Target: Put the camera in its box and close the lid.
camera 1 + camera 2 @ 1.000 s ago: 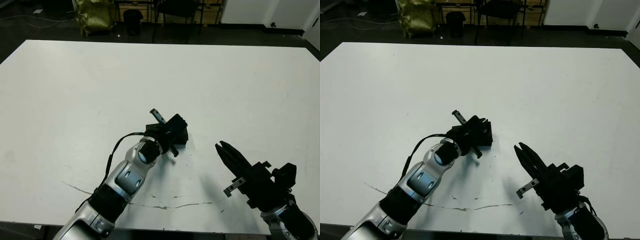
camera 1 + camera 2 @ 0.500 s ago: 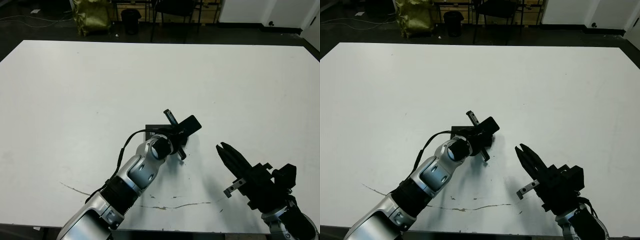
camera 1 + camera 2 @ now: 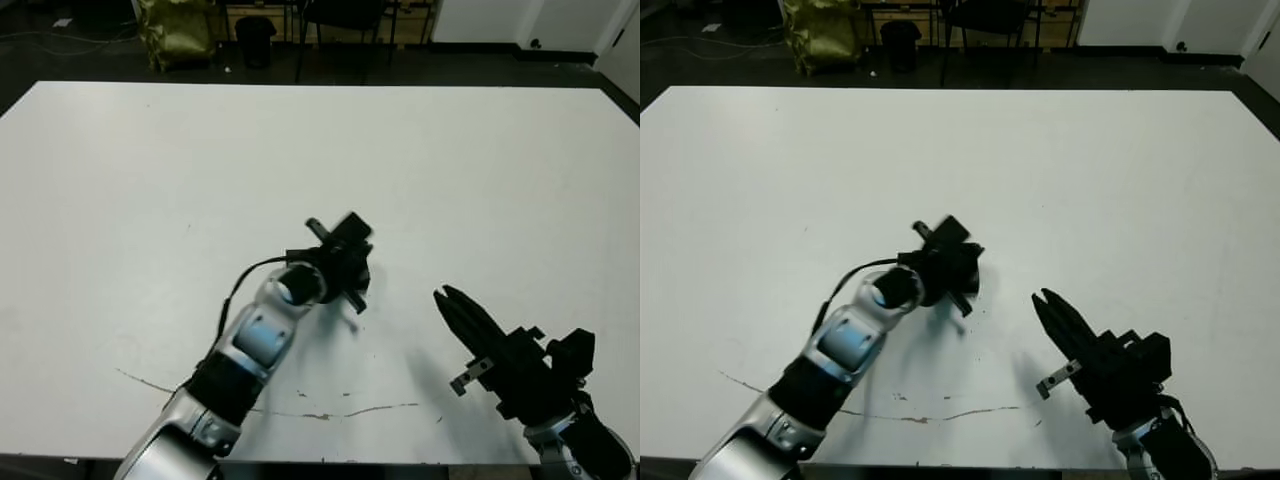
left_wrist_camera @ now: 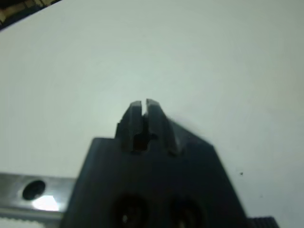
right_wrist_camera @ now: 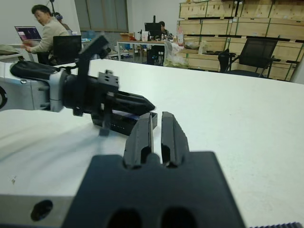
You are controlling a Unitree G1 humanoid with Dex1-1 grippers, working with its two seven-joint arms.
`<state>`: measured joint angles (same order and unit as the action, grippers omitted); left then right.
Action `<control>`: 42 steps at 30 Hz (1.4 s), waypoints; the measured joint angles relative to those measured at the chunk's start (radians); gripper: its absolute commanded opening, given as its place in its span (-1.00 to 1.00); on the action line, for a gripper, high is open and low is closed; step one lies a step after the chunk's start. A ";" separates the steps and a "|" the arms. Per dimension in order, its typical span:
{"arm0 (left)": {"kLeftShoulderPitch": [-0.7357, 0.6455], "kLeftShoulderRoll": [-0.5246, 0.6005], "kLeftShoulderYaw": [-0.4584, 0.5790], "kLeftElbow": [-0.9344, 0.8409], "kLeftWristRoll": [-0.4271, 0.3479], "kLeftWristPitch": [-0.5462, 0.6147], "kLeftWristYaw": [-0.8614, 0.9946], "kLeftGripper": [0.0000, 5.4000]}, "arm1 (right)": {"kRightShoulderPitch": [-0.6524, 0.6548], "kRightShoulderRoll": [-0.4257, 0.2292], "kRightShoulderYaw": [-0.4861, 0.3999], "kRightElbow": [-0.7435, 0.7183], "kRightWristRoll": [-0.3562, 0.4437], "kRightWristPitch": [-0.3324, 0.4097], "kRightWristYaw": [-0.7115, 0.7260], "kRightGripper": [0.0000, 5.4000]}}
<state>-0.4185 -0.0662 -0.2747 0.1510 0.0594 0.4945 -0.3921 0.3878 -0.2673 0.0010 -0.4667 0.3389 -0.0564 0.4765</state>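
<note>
In the right wrist view, the left gripper (image 5: pixel 148 105) hangs just over a black lid (image 5: pixel 124 121) with a purple shiny strip. Its box lies flat on the white bench (image 5: pixel 247 123). The left jaws look pressed together and hold nothing. The right gripper (image 5: pixel 157 116) is near, and its jaws are almost shut too, with only a thin slit between them. They hold nothing. People sit at desks far behind the bench.

In the left wrist view, the left jaws are pressed together, and past them there is only bare bench.

In the two head views, the left arm reaches to the middle of the bench and looks blurry. It hides the lid. The right gripper waits apart from it, near the front edge.

I cannot see the camera anywhere. It may be under the lid, but I cannot tell.

I think the lid is light and stiff, and its smooth top could be slippery. Holding it by its two long sides looks safest.
</note>
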 measured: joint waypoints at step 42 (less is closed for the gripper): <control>0.545 -0.015 0.367 -0.409 -0.293 -0.657 0.191 -0.99 | -0.069 0.216 -0.005 0.010 -0.247 0.076 -0.435 -1.00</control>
<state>0.1263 -0.0813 0.0924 -0.2579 -0.2332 -0.1621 -0.2011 0.3191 -0.0514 -0.0041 -0.4566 0.0923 0.0199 0.0411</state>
